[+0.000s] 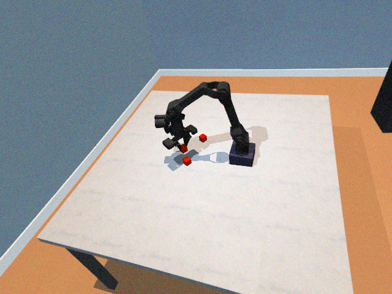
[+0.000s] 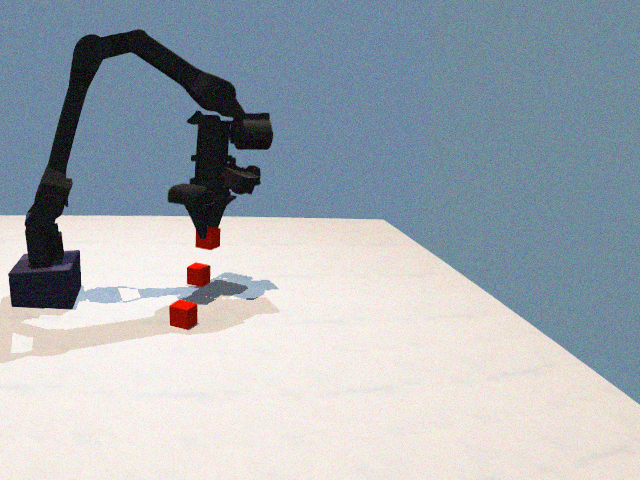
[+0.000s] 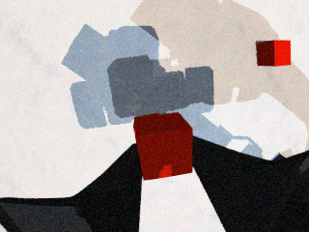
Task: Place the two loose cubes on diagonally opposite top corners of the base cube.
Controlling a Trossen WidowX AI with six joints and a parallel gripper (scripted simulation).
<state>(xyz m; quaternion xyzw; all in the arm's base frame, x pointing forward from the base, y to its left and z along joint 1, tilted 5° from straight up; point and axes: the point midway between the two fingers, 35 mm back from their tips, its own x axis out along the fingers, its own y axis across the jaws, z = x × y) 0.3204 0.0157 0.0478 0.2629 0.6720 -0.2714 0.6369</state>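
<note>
My gripper (image 1: 182, 145) (image 2: 207, 231) (image 3: 162, 145) is shut on a red cube (image 1: 184, 147) (image 2: 207, 238) (image 3: 163, 140) and holds it level in the air, well above the white table (image 1: 221, 205) (image 2: 413, 335). A second red cube (image 1: 187, 160) (image 2: 198, 274) stands on the table almost straight below it; in the wrist view only a bright sliver of that second cube (image 3: 165, 170) shows under the held one. A third red cube (image 1: 203, 137) (image 2: 183, 314) (image 3: 273, 52) stands apart on the table. All three look alike, so I cannot tell which one is the fixed base.
The arm's dark blue pedestal (image 1: 242, 155) (image 2: 44, 280) stands on the table beside the cubes. The table's left edge (image 1: 95, 164) runs well away from the gripper. A dark block (image 1: 383, 104) stands off the table at the far right.
</note>
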